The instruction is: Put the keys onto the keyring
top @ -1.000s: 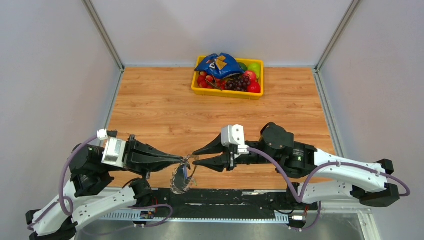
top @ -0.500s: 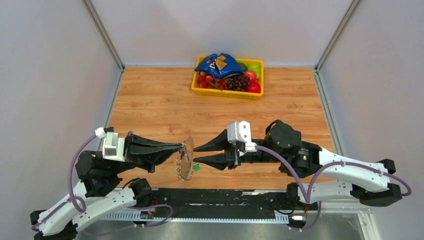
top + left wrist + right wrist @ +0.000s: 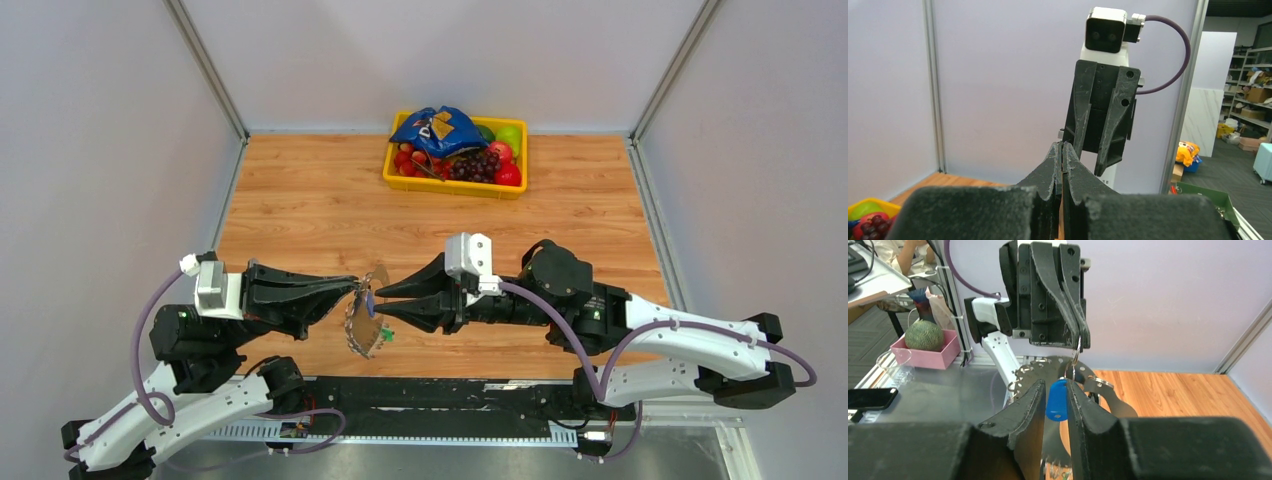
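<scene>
The keyring (image 3: pixel 362 332), a grey metal hoop with a jagged fringe, hangs in the air near the table's front edge. My left gripper (image 3: pixel 355 285) is shut on a thin wire ring at its top; in the right wrist view that left gripper (image 3: pixel 1079 342) pinches the wire, and the keyring's band (image 3: pixel 1030 372) hangs below. A blue key (image 3: pixel 1056 402) dangles from the wire between my right gripper's (image 3: pixel 1055 382) jaws. The key touches one finger, with a sliver of gap at the other. From above, the right gripper (image 3: pixel 378 303) meets the left tip to tip. A green key (image 3: pixel 386 333) hangs from the keyring.
A yellow basket (image 3: pixel 450 187) of fruit with a blue snack bag on top stands at the back of the wooden table. A black rail (image 3: pixel 450 395) runs along the near edge between the arm bases. White walls close in both sides.
The left gripper has lifted the keyring up and away from the near edge. The right gripper has risen a little beside it, and its jaws have narrowed round the blue key.
</scene>
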Motion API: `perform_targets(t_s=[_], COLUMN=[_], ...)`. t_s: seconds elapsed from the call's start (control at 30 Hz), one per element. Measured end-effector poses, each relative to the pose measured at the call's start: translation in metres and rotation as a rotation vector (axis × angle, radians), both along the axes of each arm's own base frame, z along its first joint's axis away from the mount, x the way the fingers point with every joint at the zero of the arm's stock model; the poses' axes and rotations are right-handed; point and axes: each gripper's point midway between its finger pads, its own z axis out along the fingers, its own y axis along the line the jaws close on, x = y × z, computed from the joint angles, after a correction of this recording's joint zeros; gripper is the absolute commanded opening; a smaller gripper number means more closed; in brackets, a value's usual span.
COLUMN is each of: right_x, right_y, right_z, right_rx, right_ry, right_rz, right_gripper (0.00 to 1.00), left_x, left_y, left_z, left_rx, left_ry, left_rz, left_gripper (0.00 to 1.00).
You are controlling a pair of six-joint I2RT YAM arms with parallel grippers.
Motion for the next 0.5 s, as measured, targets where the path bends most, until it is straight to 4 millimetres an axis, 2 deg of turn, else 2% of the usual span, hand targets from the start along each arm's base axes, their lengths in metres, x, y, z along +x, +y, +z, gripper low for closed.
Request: perform_targets(t_s=[0.5], right_x=[0.003], right_y=[-0.003], right_z=[0.031], right_rx=[0.108], right_ry=[-0.007], right_rz=[-0.032], right_gripper=[0.27], left_x=[0.001], left_y=[0.0], left_z=[-0.001], left_rx=[-0.003], left_ry=[0.007], left_rz=[-0.002], left_gripper=[0.0])
